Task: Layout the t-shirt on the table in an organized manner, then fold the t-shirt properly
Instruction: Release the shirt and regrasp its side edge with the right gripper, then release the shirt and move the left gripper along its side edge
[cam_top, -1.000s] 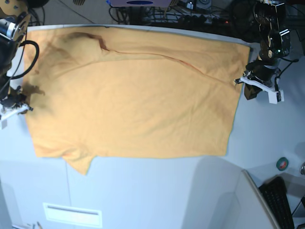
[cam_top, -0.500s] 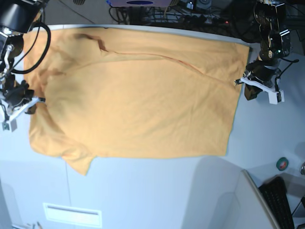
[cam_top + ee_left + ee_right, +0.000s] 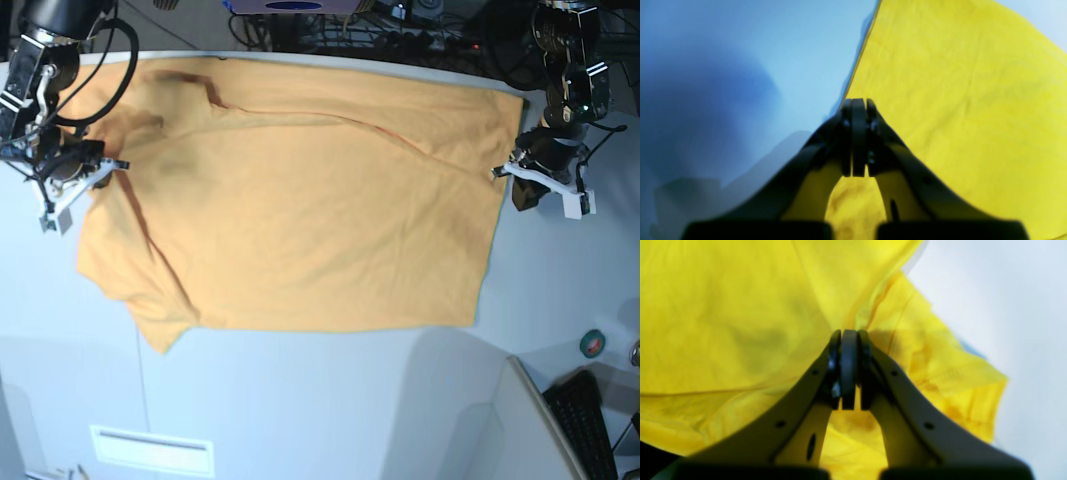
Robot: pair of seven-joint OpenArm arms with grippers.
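Note:
The orange-yellow t-shirt [image 3: 300, 210] lies spread across the pale table [image 3: 330, 400], plain side up, with a sleeve [image 3: 165, 325] at the lower left. My right gripper [image 3: 108, 166], on the left of the base view, is shut on the shirt's left side; in the right wrist view [image 3: 849, 335] cloth [image 3: 723, 323] gathers in folds at its tips. My left gripper [image 3: 497, 172] is shut at the shirt's right hem; in the left wrist view [image 3: 858, 103] its tips meet on the cloth's edge [image 3: 957, 100].
Cables and equipment [image 3: 400, 25] line the table's far edge. A green tape roll [image 3: 592, 343] and a black keyboard [image 3: 585, 420] sit at the lower right. A white label [image 3: 152, 450] lies near the front edge.
My right gripper has moved up and inward with the shirt's left side, dragging that edge to the right and raising a diagonal fold. My left gripper has not moved.

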